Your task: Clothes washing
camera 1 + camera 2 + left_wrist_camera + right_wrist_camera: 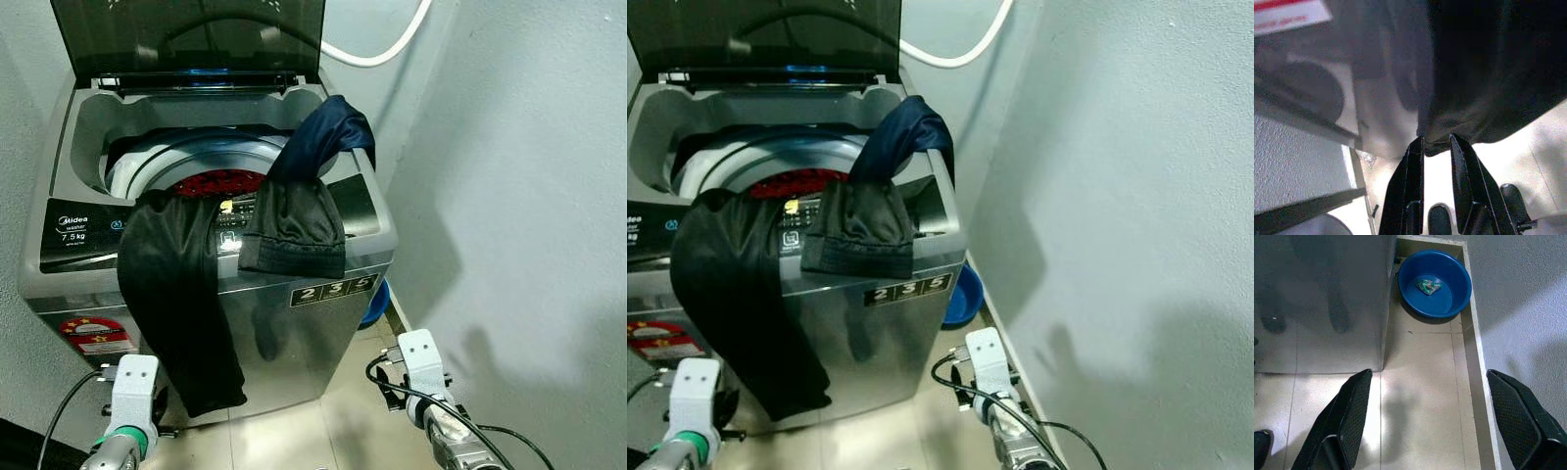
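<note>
A black garment point(176, 294) hangs over the front edge of the open top-loading washing machine point(284, 333), draping down its grey front panel almost to the tiled floor point(1420, 396). At about three o'clock from it, a dark navy garment point(299, 211) lies across the control panel, one end trailing back over the tub rim at twelve o'clock. Red fabric point(220, 182) sits inside the drum. The lid point(186, 39) stands raised at the back, with a white hose point(387, 49) curving along the wall behind. The left gripper point(1436, 147) is just at the black garment's lower hem, its fingers narrowly parted and grasping nothing. The right gripper point(1430, 396) hangs over the floor, fingers spread wide. Beyond it, at twelve o'clock, a blue basin point(1435, 284) holding a small greenish item point(1428, 286) sits beside the washer.
</note>
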Robot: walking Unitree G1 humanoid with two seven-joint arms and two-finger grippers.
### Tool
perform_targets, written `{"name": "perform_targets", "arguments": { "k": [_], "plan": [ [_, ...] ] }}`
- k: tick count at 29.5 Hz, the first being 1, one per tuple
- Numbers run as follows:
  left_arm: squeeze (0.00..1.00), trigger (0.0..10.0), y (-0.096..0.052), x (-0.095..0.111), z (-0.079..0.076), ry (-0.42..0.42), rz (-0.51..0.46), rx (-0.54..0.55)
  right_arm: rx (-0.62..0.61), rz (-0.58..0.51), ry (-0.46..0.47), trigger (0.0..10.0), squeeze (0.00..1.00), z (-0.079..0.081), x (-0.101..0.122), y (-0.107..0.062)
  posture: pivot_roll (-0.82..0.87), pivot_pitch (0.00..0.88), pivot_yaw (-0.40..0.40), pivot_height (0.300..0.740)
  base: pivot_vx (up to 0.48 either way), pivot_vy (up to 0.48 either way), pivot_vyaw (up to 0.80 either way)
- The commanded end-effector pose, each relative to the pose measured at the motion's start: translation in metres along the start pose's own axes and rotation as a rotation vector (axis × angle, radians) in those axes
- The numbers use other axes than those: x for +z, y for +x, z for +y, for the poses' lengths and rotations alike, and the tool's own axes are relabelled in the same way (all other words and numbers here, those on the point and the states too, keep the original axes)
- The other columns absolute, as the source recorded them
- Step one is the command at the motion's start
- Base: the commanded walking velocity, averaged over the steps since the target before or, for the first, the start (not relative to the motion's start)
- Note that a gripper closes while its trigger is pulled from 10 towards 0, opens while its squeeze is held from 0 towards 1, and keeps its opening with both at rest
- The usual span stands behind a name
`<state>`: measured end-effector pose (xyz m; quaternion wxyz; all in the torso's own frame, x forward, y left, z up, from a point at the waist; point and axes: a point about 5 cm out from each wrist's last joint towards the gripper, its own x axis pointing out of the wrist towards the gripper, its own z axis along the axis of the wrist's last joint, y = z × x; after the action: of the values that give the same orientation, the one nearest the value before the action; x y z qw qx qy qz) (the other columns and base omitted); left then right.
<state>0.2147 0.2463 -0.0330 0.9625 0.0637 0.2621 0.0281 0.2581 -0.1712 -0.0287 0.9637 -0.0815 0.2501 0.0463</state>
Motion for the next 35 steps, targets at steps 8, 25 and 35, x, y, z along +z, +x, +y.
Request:
{"name": "perform_targets", "arguments": {
  "k": [8,25,35],
  "plan": [
    [0.00,10.0,-0.003,-0.015,-0.004,0.027,0.078,-0.044,-0.006,-0.048,0.041,10.0,0.00,0.000,0.002,-0.003,0.05,0.004,-0.005,0.740,0.000,0.000,0.00],
    [0.00,10.0,-0.023,-0.054,0.026,-0.023,0.304,0.039,0.014,-0.035,0.031,10.0,0.00,0.007,-0.003,-0.006,0.05,0.020,-0.010,0.740,0.000,0.000,0.00],
    [0.00,10.0,-0.025,-0.058,0.027,-0.035,0.327,0.054,0.028,-0.018,0.018,10.0,0.00,0.007,-0.005,-0.007,0.05,0.018,-0.010,0.740,0.000,0.000,0.00]
  ]
}}
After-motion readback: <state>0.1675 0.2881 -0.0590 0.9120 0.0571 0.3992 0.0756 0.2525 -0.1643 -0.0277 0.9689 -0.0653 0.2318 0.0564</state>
